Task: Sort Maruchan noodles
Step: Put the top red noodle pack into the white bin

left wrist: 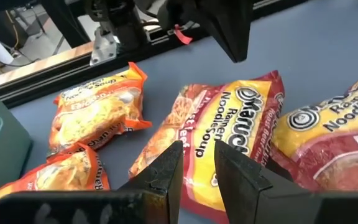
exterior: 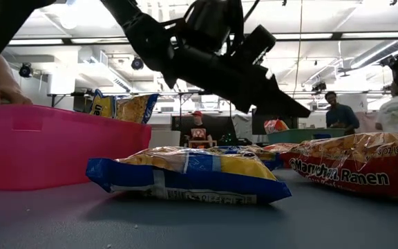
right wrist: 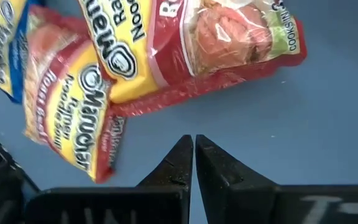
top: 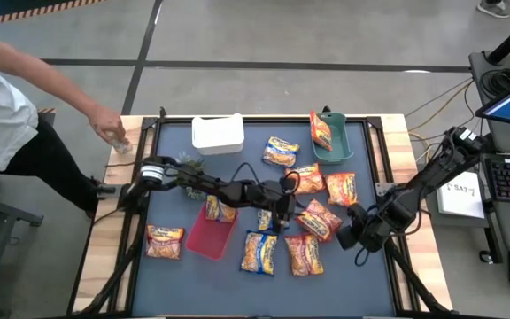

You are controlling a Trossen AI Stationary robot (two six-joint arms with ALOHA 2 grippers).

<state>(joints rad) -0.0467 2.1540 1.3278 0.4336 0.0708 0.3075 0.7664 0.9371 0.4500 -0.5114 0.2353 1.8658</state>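
Note:
Several Maruchan packets lie flat on the blue mat (top: 264, 292): blue-trimmed ones (top: 259, 252) (exterior: 185, 176), red-trimmed ones (top: 317, 220) (top: 303, 254), orange ones (top: 308, 177). One packet sits in the red tray (top: 204, 241), another stands in the teal bin (top: 333, 152). My left gripper (top: 289, 213) (left wrist: 197, 171) is open with a narrow gap, hovering over a red-trimmed packet (left wrist: 222, 130). My right gripper (top: 351, 237) (right wrist: 193, 158) is shut, above bare mat beside two red-trimmed packets (right wrist: 216, 37) (right wrist: 73, 118).
A white box (top: 218, 133) stands at the far edge, left of the teal bin. A small green plant (top: 187, 164) sits under my left arm. A person at the table's far left corner reaches a hand (top: 109, 133) onto the wooden border. Bare mat lies along the near edge.

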